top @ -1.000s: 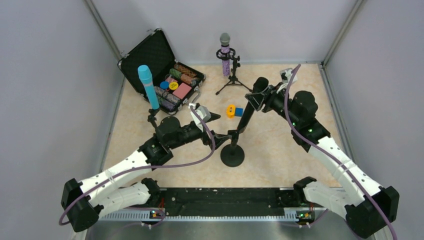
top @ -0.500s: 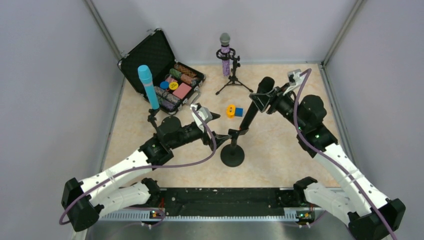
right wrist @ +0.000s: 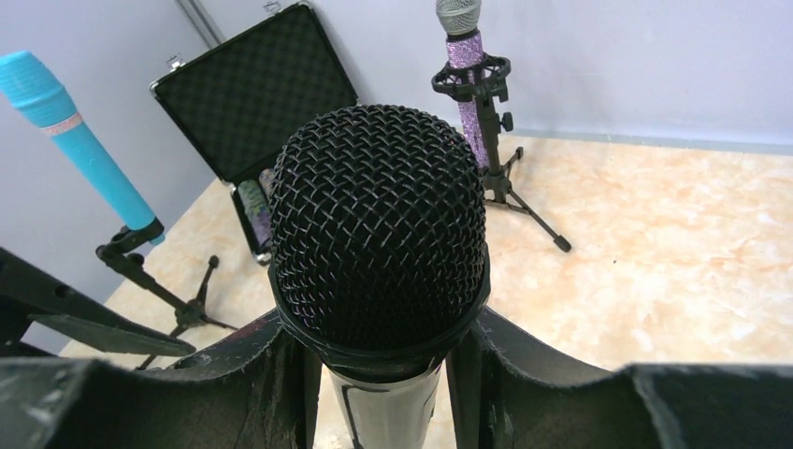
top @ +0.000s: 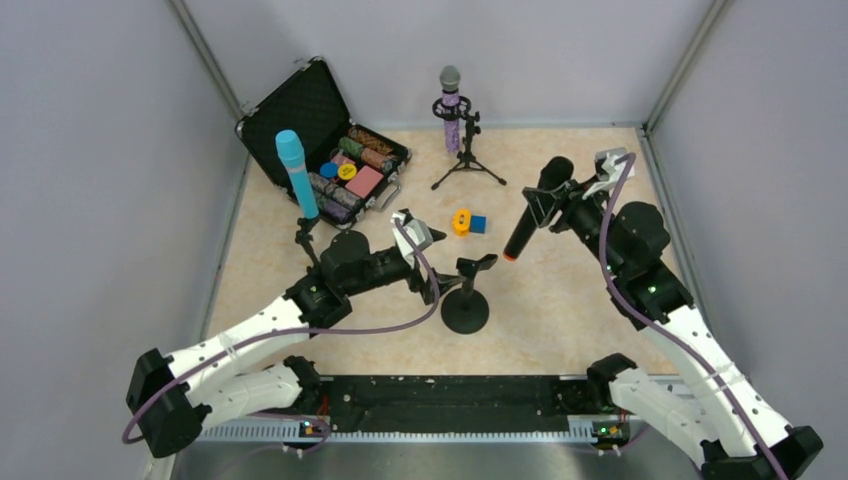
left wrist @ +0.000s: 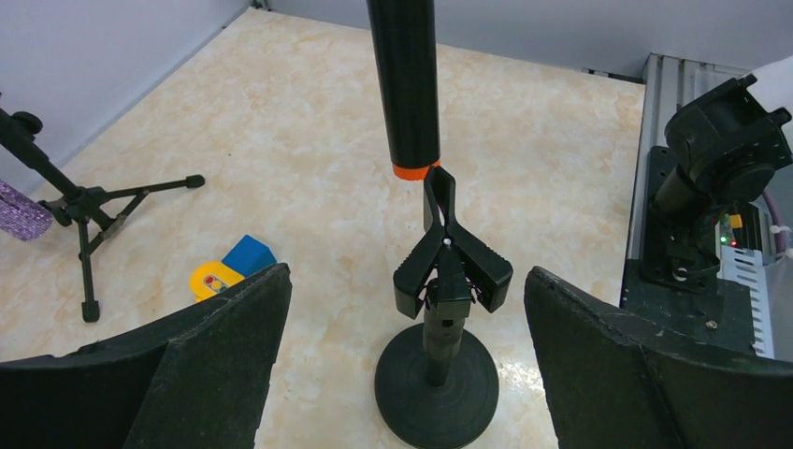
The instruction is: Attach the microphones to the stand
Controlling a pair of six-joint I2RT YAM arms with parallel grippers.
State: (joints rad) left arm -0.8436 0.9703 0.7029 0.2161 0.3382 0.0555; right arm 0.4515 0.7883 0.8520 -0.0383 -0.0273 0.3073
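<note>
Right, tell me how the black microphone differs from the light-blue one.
The black microphone has an orange end; the light-blue microphone has a thin pinkish band near its head. The black one hangs in the air, gripped by the right hand; the light-blue one sits clipped in a stand. Both are nearly upright. Both point head-up.

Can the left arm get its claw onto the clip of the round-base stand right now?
Probably yes. The left claw is open, the stand clip sits straight ahead of it with nothing between, and the black microphone hangs beyond the clip.
</note>
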